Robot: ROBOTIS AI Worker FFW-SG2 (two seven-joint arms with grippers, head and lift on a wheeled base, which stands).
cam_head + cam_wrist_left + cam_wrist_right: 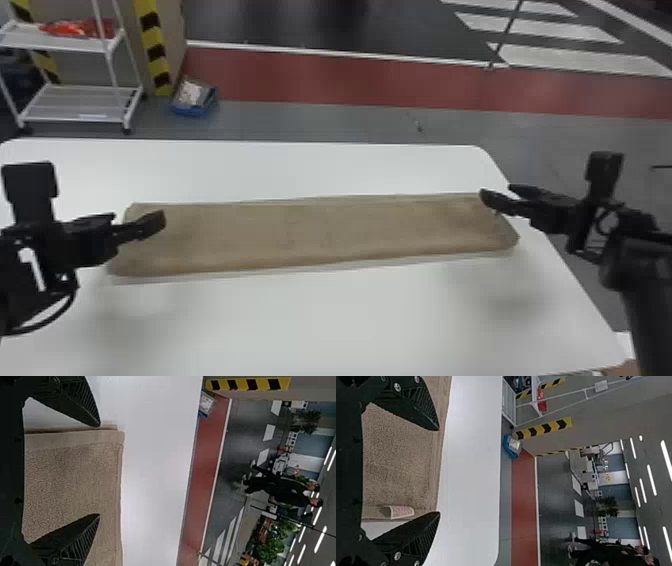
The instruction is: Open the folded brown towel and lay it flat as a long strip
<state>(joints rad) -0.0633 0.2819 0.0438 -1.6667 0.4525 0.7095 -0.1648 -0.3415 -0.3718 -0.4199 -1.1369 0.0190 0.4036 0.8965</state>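
we see the brown terry towel [310, 230] lying as a long, slightly skewed strip on the white tabletop [350, 310], its length running between our two tools. our left tool [139, 218], black with two flat fingers, is at one short end of the towel. it is released: its fingers [81, 534] stand wide apart, one over the cloth and the other by the end edge, with nothing pinched between them.

our right tool [496, 190], also black and two-fingered, is at the opposite short end, near the towel's far corner. we have it released as well, its tips well parted, one over the cloth and the other by the end hem. between those tips we see a small white fabric label [401, 511] with reddish marks, at that hem. both tools seem to hang just above the towel, though contact is hard to judge from here.

beyond the left tool, past the tabletop, we see a white metal shelf cart [70, 117] and a blue open container [190, 110] on the floor.
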